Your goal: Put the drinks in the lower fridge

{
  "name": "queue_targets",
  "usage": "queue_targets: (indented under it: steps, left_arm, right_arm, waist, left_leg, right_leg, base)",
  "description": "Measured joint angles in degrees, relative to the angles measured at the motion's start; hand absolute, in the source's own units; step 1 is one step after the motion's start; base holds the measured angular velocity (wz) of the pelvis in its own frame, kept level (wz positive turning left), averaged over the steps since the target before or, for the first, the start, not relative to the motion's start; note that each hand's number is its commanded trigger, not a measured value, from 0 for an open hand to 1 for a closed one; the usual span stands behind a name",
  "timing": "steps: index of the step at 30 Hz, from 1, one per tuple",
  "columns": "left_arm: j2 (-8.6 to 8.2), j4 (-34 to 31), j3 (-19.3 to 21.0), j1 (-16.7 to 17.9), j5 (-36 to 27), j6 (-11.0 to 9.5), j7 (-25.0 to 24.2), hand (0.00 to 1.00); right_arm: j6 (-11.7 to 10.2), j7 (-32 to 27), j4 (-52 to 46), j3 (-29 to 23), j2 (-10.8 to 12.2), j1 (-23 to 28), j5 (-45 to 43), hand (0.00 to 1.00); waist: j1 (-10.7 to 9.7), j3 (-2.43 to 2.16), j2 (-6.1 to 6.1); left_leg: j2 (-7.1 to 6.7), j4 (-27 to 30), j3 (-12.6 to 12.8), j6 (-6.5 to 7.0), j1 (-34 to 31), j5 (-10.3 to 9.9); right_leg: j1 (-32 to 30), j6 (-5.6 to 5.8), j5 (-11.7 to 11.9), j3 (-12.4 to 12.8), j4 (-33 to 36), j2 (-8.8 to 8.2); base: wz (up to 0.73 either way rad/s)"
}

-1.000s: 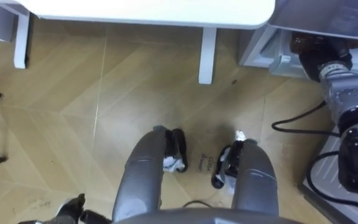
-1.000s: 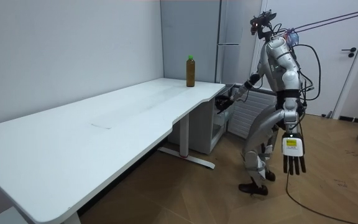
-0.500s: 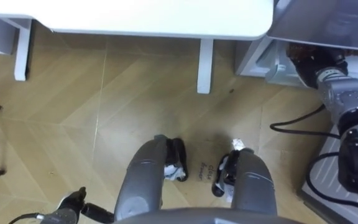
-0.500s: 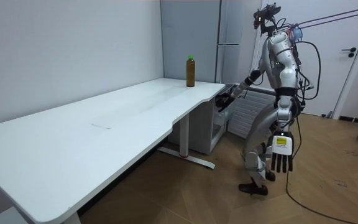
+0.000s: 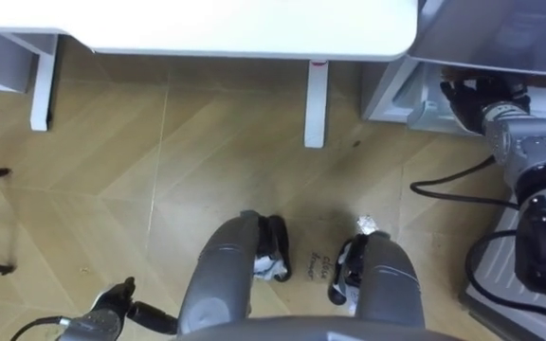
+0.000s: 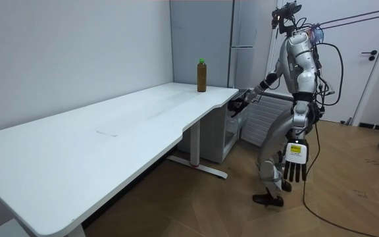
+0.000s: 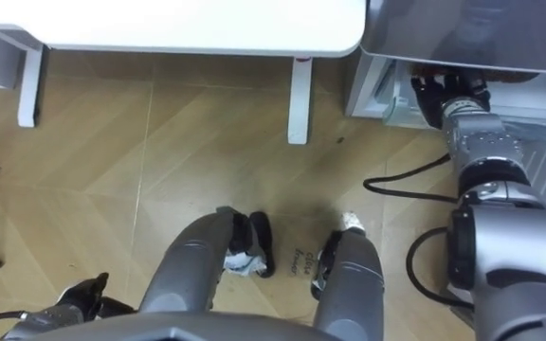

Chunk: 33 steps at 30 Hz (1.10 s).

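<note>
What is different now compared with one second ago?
The robot has straightened a little, and its hanging left hand has swung in towards its legs. The right hand stays at the lower fridge, and the bottle stays on the table.

One brown plastic drink bottle with a green cap (image 6: pixel 202 75), one long white table (image 6: pixel 110 131), one tall grey fridge (image 6: pixel 242 66) and one white door (image 6: pixel 374 79) are in the room.

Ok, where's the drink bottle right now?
In the room view, the bottle stands upright on the far end of the white table, near the fridge.
</note>
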Motion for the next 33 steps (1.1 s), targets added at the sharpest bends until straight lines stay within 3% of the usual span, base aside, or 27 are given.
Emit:
queue_targets:
  steps: [6, 10, 15, 27, 33]
  left_arm:
    - [-0.42, -0.10, 0.53, -0.13, 0.00, 0.35, 0.18, 0.00]
    - [-0.71, -0.01, 0.93, -0.10, 0.00, 0.36, 0.41, 0.00]
    - [-0.82, 0.03, 0.98, -0.15, 0.02, 0.34, 0.55, 0.00]
    - [-0.86, 2.56, 1.11, -0.02, 0.01, 0.90, 0.06, 0.00]
    - [-1.29, 2.77, 3.23, 0.02, 0.02, 1.23, -0.76, 0.00]
  right_arm:
    - [-0.43, -0.68, -0.25, -0.50, -0.01, -0.14, 0.09, 0.00]
    - [-1.81, -2.53, -0.41, -1.89, -0.01, 0.29, 0.84, 0.00]
    - [-5.02, -2.59, -0.47, -2.25, -0.30, 0.29, 0.74, 0.00]
    - [-3.60, -2.65, -0.76, -2.22, 1.13, 1.57, 0.76, 0.00]
    - [-3.62, -4.02, -7.37, -2.29, 3.37, 8.70, 0.27, 0.00]
  waist:
    - [-0.03, 0.00, 0.00]
    - [-0.27, 0.02, -0.11]
    - [-2.13, -0.01, -0.21]
    - [-4.08, -0.28, -0.95]
    - [-4.34, -0.82, -2.11]
  left_leg:
    - [0.02, -1.53, 1.02, 0.40, 1.37, 0.29]
    - [-0.08, -2.30, 1.53, 0.50, 2.48, 0.36]
    - [-0.05, -2.57, 1.82, 0.57, 2.88, 0.41]
    - [-0.18, -4.22, 1.85, 0.41, 6.47, 0.74]
    - [-0.29, -6.69, 1.79, 0.04, 11.03, 0.96]
  right_leg:
    - [0.77, 0.50, 1.15, 0.92, -1.65, 0.39]
    - [1.54, 0.69, 1.46, 0.98, -2.33, 0.35]
    - [1.77, 0.63, 1.58, 0.96, -2.52, 0.24]
    - [5.75, 0.80, 1.88, 0.75, -4.72, 0.16]
    - [10.55, 1.19, 2.50, 0.84, -7.80, 1.03]
  base:
    - [-0.09]
    - [-0.06]
    - [-0.01]
    - [0.00]
    - [-0.03]
